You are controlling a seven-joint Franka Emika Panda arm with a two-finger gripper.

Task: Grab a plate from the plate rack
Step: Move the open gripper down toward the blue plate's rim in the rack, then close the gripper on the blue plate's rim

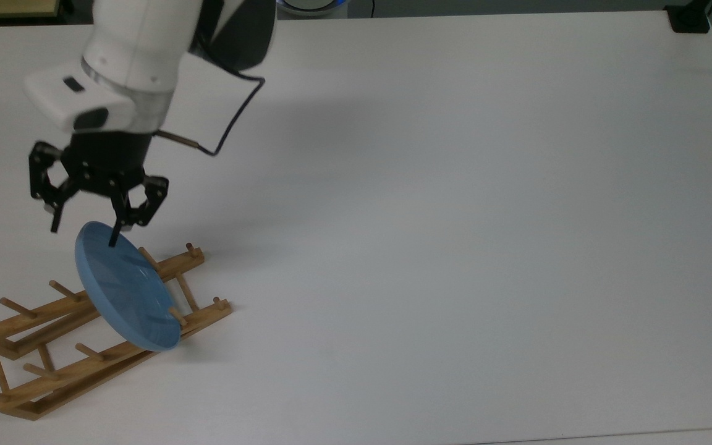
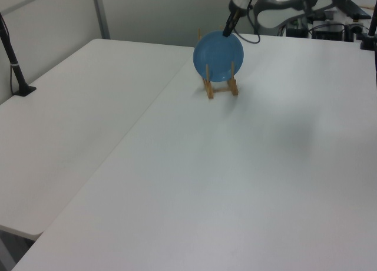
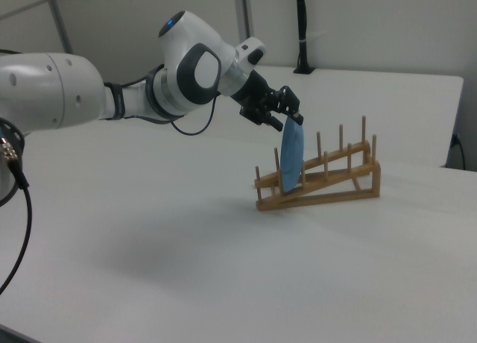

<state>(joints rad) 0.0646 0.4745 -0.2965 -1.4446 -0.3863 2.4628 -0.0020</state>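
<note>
Standing on its edge, the blue plate leans between the pegs at the low end of the wooden plate rack, which lies on the white counter. The gripper hangs just above the plate's top rim, its two fingers spread wide to either side of the rim, holding nothing.

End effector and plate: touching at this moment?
Cannot tell. In the top view the open end effector straddles the plate rim; in the right view one finger overlaps its top edge, with neither contact nor gap plain.
</note>
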